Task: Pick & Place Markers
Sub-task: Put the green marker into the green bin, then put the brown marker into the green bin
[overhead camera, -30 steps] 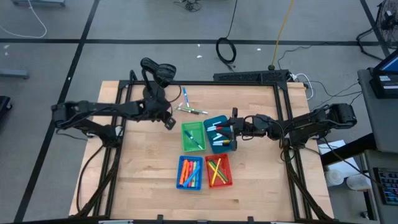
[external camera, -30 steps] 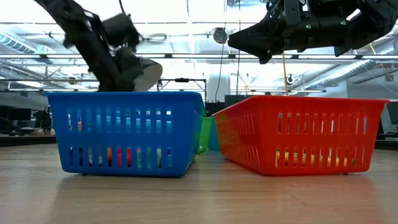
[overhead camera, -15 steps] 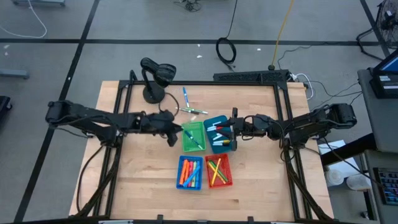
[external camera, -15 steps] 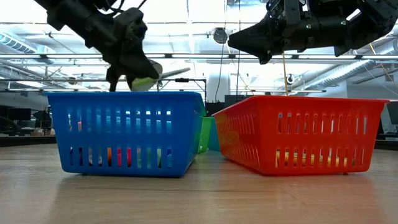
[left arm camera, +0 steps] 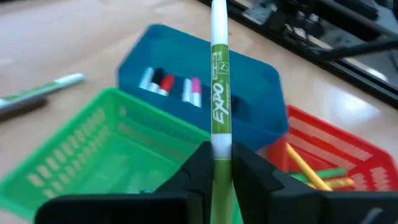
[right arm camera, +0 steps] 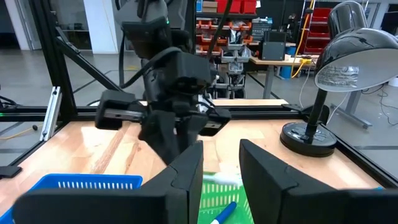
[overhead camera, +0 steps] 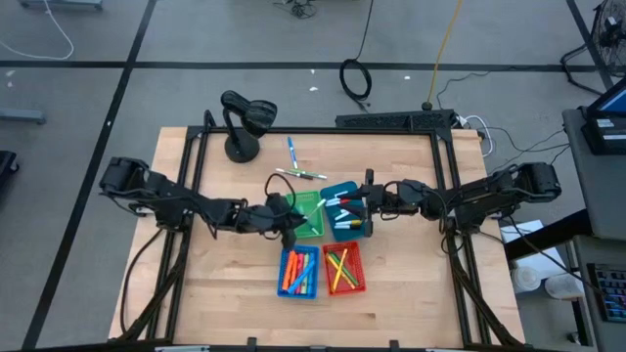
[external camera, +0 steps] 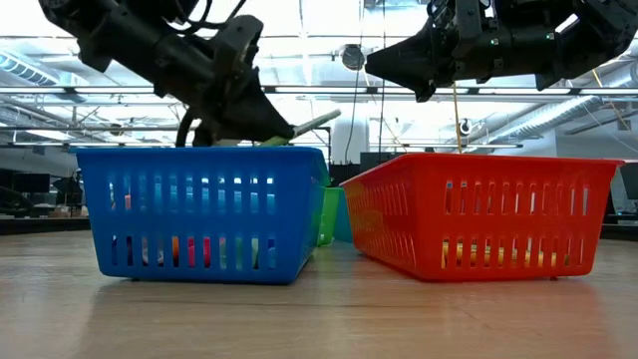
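My left gripper [overhead camera: 292, 218] is above the green bin [overhead camera: 305, 225], shut on a white marker with a green label [left arm camera: 219, 93]. The same marker [external camera: 311, 124] shows tilted in the low view. My right gripper [overhead camera: 369, 203] waits open above the right side of the teal bin [overhead camera: 344, 217], which holds several markers [left arm camera: 166, 83]. On the wood at the far side lie a blue marker [overhead camera: 291, 152], a white-green marker and a white-black marker. The blue bin [overhead camera: 299, 271] holds orange markers and the red bin [overhead camera: 343, 268] holds yellow and green ones. My left gripper pinches the white-green marker between its two fingers [left arm camera: 200, 167] at the marker's rear part [left arm camera: 221, 152]. The marker runs along the fingers and sticks out well past their tips. It is lifted clear above the green bin, its free end [external camera: 329, 117] tilted upward.
A black desk lamp [overhead camera: 245, 122] stands at the table's far left. A black frame [overhead camera: 323, 130] borders the table. The four bins sit close together at the middle. Bare wood [overhead camera: 225, 284] lies at the near left and near right.
My left gripper has swung from near the lamp toward the table's near edge and right, carrying the white-green marker, and now hangs over the green bin. The marker's free end has come round toward the teal bin. My right arm has kept still.
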You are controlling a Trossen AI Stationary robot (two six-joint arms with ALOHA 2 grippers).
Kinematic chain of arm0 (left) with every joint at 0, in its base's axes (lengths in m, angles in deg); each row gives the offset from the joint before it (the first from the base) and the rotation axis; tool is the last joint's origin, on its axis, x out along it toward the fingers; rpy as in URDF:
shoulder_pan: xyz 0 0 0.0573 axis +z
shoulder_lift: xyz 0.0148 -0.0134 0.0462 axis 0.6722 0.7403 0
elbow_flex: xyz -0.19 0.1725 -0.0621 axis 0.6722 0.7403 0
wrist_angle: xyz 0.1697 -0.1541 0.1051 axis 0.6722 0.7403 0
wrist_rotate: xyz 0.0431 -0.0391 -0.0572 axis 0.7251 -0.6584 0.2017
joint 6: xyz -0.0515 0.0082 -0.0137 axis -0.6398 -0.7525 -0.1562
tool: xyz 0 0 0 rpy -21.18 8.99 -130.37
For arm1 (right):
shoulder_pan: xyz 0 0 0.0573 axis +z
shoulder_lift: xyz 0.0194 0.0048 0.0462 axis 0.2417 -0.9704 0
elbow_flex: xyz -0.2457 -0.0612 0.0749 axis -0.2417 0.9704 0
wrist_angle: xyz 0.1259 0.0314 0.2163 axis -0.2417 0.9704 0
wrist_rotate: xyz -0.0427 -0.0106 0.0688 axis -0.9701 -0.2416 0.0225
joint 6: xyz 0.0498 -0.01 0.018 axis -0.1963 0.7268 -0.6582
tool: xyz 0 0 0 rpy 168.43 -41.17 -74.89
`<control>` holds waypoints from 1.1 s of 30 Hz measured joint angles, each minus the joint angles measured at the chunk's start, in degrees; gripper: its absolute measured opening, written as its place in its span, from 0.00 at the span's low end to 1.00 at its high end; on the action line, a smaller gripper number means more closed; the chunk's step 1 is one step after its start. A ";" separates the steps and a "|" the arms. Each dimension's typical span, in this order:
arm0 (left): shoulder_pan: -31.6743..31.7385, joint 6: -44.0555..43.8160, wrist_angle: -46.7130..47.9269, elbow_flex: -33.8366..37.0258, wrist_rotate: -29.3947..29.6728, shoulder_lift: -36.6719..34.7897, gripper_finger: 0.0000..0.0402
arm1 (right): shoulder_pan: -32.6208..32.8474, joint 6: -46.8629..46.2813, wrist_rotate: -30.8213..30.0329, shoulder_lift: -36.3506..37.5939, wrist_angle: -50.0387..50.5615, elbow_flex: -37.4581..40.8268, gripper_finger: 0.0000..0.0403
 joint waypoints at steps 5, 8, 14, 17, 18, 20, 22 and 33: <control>0.01 -1.36 3.35 0.00 2.67 0.00 0.16 | 0.00 0.00 0.01 0.00 0.00 0.00 0.23; -0.01 -1.25 4.11 0.00 2.15 -0.04 0.14 | 0.02 0.00 0.00 0.00 0.00 0.00 0.23; 0.01 0.36 6.00 0.00 0.88 -0.08 0.15 | 0.02 0.00 0.02 0.00 0.02 0.00 0.23; 0.01 1.34 6.05 0.00 0.72 -0.52 0.18 | 0.02 0.00 0.02 0.00 0.02 0.00 0.23; 0.01 1.37 5.89 0.00 0.68 -0.55 0.20 | 0.02 0.00 0.02 0.00 0.02 0.00 0.23; 0.01 1.34 6.13 0.00 0.68 -0.52 0.22 | 0.02 0.00 0.02 0.00 0.02 0.00 0.23; 0.01 1.26 5.97 0.00 0.66 -0.54 0.25 | 0.02 0.00 0.01 0.00 0.02 0.00 0.23; 1.36 12.44 5.81 -0.09 0.26 -4.22 0.46 | 0.02 0.00 0.02 0.00 0.04 0.00 0.23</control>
